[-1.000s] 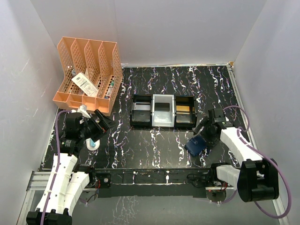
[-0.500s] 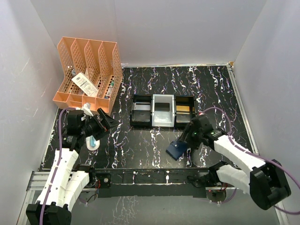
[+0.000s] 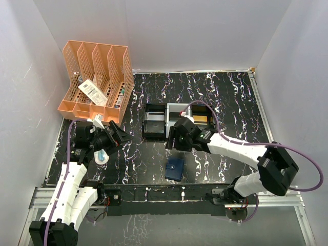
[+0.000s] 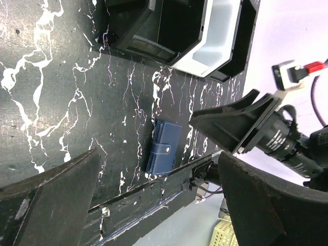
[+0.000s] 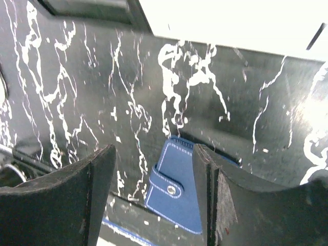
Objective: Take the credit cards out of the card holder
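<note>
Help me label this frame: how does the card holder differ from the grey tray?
The card holder is navy, snapped shut and lies near the front edge of the table; the grey tray is pale, open-topped and larger, flanked by two black trays. Both are rectangular and rest on it.

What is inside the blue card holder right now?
Nothing can be seen inside. The card holder lies shut on the table, its snap strap closed over the front. Only the navy outer cover shows, so whatever it holds is hidden.
</note>
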Controlling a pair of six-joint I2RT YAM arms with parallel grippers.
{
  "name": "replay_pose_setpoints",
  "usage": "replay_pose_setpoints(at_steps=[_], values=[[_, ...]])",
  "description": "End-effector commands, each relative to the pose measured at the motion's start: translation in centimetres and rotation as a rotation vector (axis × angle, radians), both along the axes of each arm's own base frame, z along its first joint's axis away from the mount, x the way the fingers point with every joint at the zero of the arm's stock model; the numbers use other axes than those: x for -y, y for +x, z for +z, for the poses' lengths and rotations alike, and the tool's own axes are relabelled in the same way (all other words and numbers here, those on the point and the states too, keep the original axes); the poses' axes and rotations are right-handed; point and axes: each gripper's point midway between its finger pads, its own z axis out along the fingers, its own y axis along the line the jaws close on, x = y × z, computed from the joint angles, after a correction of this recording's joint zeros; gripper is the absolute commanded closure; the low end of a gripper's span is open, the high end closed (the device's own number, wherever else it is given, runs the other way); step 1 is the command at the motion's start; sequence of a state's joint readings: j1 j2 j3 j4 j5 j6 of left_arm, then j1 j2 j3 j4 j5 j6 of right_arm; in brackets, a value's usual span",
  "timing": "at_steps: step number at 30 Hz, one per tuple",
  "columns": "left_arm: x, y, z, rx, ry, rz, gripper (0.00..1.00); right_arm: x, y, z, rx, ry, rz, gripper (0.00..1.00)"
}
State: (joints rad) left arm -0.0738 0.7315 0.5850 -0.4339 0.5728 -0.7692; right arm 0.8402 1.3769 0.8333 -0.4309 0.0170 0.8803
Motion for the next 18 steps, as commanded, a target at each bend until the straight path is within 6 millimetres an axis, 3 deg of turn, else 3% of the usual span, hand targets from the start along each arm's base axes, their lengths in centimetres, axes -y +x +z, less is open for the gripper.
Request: replay_pose_setpoints(at_steps=[1,7,18], values=[[0.5,-0.9,0.1,-0.004,-0.016,-0.047,0.05,0.3,3.7,1.6,0.137,-0.094,-0.03,0.4],[0.4,-1.2,0.3,-0.003,-0.002,-0.057,0.05,1.9,6.1,-0.1,0.142,-0.288,-0.039,0.4],[0.7,-1.6,0.0,-0.018,-0.015,-0.093,0.06,3.4,9.9,-0.9,0.196,-0.338,0.011,0.39]])
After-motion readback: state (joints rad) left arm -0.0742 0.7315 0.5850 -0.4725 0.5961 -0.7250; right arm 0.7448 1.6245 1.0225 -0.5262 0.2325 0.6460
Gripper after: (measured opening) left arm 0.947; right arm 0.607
